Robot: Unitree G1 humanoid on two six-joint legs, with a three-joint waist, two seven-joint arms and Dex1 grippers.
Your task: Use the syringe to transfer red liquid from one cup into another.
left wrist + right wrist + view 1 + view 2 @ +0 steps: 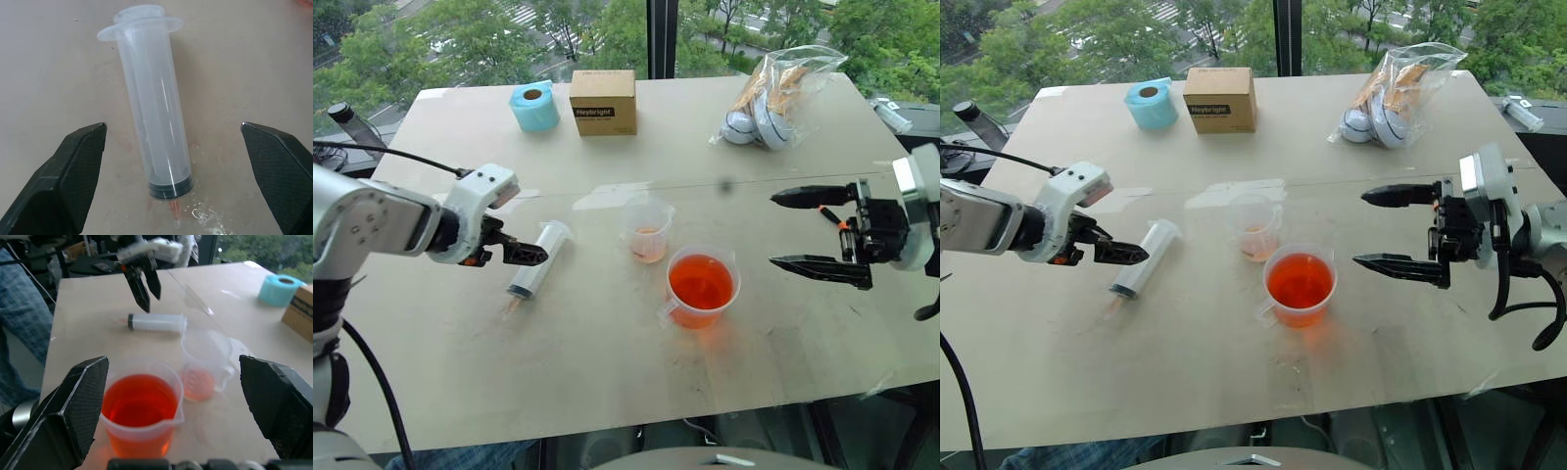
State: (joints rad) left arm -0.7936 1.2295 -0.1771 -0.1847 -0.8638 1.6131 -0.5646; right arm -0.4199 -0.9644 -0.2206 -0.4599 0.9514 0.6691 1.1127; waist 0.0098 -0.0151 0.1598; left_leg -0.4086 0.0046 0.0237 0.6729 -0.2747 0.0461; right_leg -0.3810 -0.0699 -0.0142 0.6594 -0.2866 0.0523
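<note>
Syringe (537,259) lies flat on the table (607,372) beside the smaller cup (647,228), under the wide-open left gripper (173,147), which should straddle mid-barrel before closing, while the right gripper (813,230) gapes empty near the fuller cup (702,286)

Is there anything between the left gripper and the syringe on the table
Nothing visible. The syringe lies flat on bare table, and the open left gripper hangs right above it, untouched.
</note>
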